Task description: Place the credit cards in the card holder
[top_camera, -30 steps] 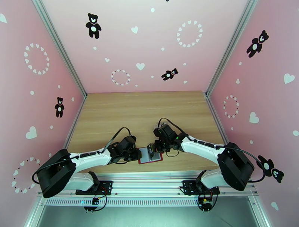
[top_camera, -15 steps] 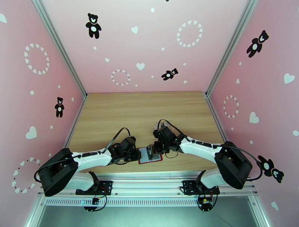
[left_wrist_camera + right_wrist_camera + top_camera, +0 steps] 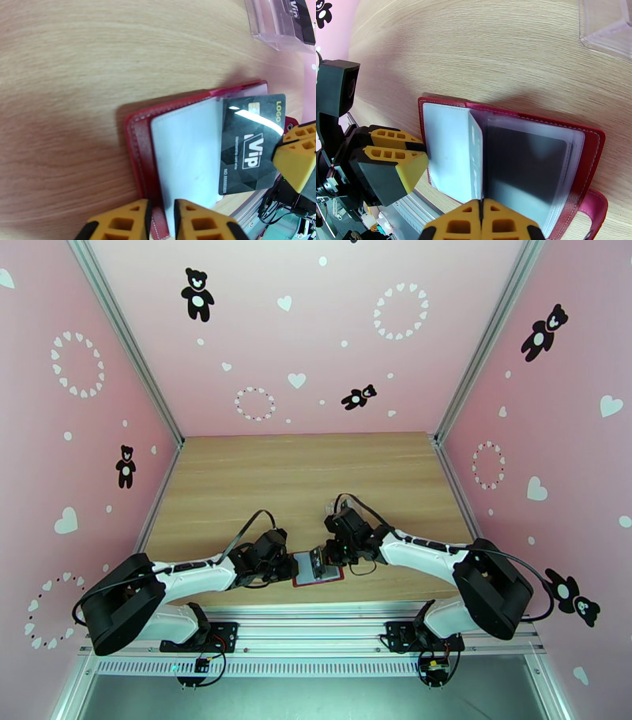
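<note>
Wooden table (image 3: 316, 469) between pink walls (image 3: 237, 319) bears card holder (image 3: 320, 578).

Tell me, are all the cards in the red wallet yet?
Not yet. The card holder lies open, and a dark shape, maybe a card, shows under one sleeve. The left gripper pinches its edge while the right gripper holds a black Vip card at the sleeves. A second card sits in the clear tray.

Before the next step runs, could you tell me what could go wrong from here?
The black card, pinched by the right gripper, overhangs the card holder; it may snag the sleeve edge. The left gripper clamps only the holder's edge, so a push might pull it free.
</note>
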Controlling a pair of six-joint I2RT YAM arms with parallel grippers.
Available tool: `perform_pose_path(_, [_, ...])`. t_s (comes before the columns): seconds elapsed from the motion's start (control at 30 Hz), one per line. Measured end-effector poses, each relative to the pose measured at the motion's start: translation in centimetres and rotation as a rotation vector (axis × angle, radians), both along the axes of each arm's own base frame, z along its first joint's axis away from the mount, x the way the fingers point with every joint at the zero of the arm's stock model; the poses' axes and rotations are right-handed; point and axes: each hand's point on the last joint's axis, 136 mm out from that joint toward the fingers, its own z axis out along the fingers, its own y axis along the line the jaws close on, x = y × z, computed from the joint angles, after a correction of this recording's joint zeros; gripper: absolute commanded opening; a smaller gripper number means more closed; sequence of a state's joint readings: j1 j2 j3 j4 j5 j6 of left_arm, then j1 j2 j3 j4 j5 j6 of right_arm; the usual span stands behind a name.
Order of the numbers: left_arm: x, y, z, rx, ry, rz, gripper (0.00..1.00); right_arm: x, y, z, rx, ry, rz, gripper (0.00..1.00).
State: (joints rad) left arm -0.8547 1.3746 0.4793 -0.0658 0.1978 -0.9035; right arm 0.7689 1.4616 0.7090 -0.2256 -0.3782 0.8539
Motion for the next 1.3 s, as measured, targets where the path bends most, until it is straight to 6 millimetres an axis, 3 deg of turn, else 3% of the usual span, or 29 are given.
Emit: perform_pose_path(1.3, [0.2,-0.2,-0.1,-0.01,-0.008,0.0,0.23,-0.4,0.8,-1.3,-0.028,0.013,0.014,0.03])
